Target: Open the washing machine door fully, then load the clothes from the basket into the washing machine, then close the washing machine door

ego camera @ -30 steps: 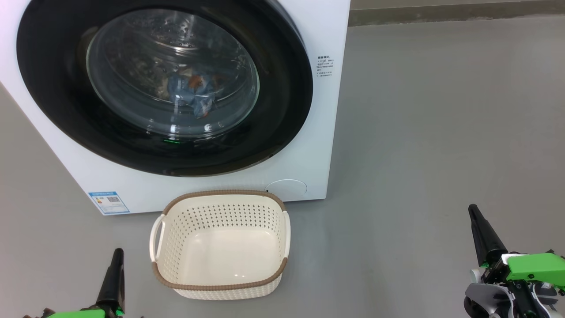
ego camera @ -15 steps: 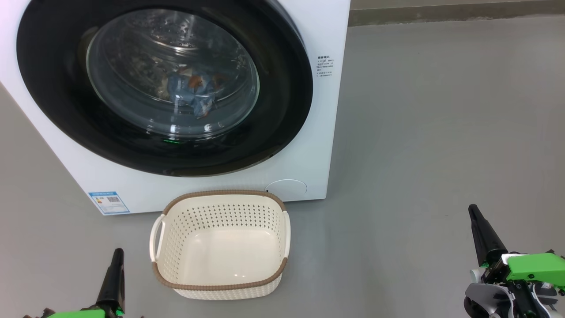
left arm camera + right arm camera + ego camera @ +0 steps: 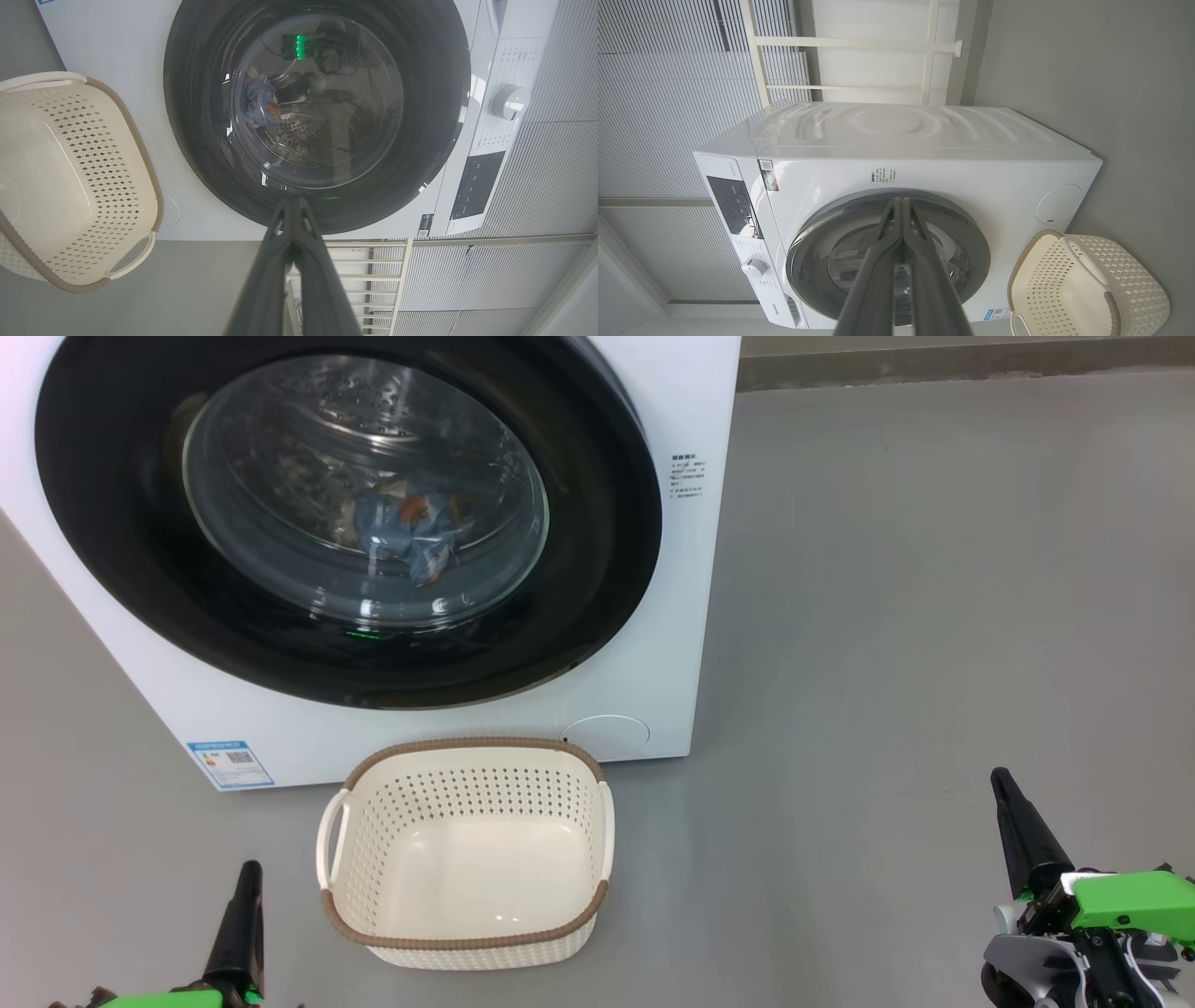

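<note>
**Step in hand (judged):** closing out.
- The washer (image 3: pixel 686 616) stands on the floor (image 3: pixel 887 616).
- Its door (image 3: pixel 597 541) looks seated flush against the front, so all three parts of the task appear done.
- To finish well, the robot would check that the latch has caught. If the door gives, a flat push belongs on the black rim, never on the glass bowl.
- The arms should draw back on a path clear of the basket (image 3: pixel 467 793), which sits just before the washer's foot.

**Count:**
- Washer: one, white, a front-loader.
- Door: one, apparently shut.
- Basket: one, upright, nothing in it.
- Grippers: two, both well apart from every item.
  - Left gripper (image 3: pixel 249 875) sits low beside the basket, jaws clenched on nothing.
  - Right gripper (image 3: pixel 1001 782) is far to the other side over bare floor, jaws likewise clenched and holding nothing.
- Clothes (image 3: pixel 411 527): one blue-and-orange bundle inside the drum, seen through the glass. The number of garments in it cannot be told.
</note>
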You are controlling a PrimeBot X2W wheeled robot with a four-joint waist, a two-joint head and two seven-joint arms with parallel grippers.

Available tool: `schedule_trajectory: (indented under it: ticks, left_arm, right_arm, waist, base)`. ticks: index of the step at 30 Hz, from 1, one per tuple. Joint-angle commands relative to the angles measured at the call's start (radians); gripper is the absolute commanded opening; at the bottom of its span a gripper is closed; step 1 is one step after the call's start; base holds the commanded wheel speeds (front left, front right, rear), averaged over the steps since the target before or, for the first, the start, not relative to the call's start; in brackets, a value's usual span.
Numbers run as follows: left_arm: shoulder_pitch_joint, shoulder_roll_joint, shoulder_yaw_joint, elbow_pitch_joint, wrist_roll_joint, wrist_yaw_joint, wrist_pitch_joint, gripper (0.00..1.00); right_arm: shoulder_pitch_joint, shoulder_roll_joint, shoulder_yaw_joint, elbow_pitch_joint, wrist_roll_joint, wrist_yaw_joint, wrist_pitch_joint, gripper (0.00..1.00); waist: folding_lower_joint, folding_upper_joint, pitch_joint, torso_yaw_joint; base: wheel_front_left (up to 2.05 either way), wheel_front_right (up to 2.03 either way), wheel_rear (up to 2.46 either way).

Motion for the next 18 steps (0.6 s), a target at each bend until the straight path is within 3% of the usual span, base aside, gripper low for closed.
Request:
schedule_trajectory:
  ticks: [1, 18]
  left_arm:
    - [-0.042, 0.009, 0.027, -0.031, -0.008, 0.001, 0.006, 0.00]
    - [-0.042, 0.009, 0.027, -0.031, -0.008, 0.001, 0.006, 0.00]
  right_arm:
    - [-0.015, -0.007, 0.018, -0.030, 0.003, 0.000, 0.008, 0.00]
    - [-0.015, -0.007, 0.018, -0.030, 0.003, 0.000, 0.008, 0.00]
  waist:
    - [0.0000, 0.0000, 0.000, 0.000]
    - [0.0000, 0.0000, 0.000, 0.000]
  base:
    - [0.00, 0.00, 0.00]
    - [0.00, 0.00, 0.00]
